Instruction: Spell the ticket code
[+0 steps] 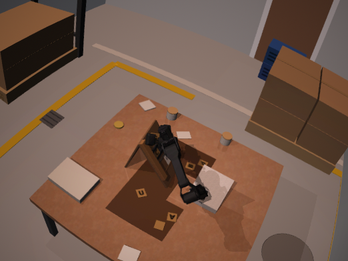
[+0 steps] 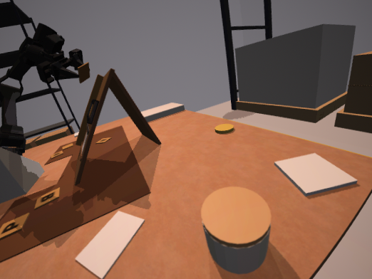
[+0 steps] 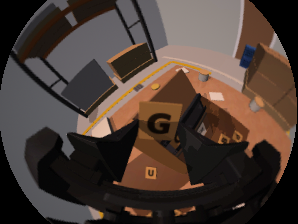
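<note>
My gripper is shut on a tan tile marked G. It holds the tile in the air, beside and above the top of the leaning board. The dark letter rail is on the board's face; a letter in it shows partly behind the held tile. The ticket is too small to read. Loose tiles lie on the dark mat: U, A, a blank-looking one, one like B and P.
A white block stands near the arm's base. A pale box lies on the left. Two lidded cans, a yellow disc and white cards are around the board.
</note>
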`<state>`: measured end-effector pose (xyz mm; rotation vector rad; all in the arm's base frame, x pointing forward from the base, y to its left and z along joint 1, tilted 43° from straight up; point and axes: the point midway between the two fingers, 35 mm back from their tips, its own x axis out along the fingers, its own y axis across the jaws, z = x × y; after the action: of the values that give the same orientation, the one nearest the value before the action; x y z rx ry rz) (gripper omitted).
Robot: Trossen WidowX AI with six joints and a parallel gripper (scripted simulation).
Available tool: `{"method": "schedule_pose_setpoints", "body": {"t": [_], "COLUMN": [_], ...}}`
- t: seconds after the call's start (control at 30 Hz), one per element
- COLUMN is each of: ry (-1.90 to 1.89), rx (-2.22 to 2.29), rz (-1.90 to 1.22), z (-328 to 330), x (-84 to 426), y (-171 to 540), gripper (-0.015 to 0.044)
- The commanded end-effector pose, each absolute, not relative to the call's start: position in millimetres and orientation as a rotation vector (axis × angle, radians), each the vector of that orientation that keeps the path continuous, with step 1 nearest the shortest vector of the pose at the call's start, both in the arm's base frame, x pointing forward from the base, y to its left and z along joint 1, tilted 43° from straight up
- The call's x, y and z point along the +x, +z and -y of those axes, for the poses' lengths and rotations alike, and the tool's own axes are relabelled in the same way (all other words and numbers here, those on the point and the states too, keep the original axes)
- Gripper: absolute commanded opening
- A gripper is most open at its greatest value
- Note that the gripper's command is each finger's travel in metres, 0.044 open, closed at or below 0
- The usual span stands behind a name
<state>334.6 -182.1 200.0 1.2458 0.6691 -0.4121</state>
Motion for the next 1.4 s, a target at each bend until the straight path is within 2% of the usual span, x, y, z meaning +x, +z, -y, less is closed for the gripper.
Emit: {"method": "schedule_pose_setpoints", "body": {"t": [0.0,0.67,1.37], "ry": [-0.412,-0.184,0.083], "rx": [1.202,1.019,0.902], "rz": [-0.686,-0.819,-0.815], "z": [199,250,291], "x": [338,349,340], "y": [189,125,44], "gripper": [0.0,0.0,0.0]}}
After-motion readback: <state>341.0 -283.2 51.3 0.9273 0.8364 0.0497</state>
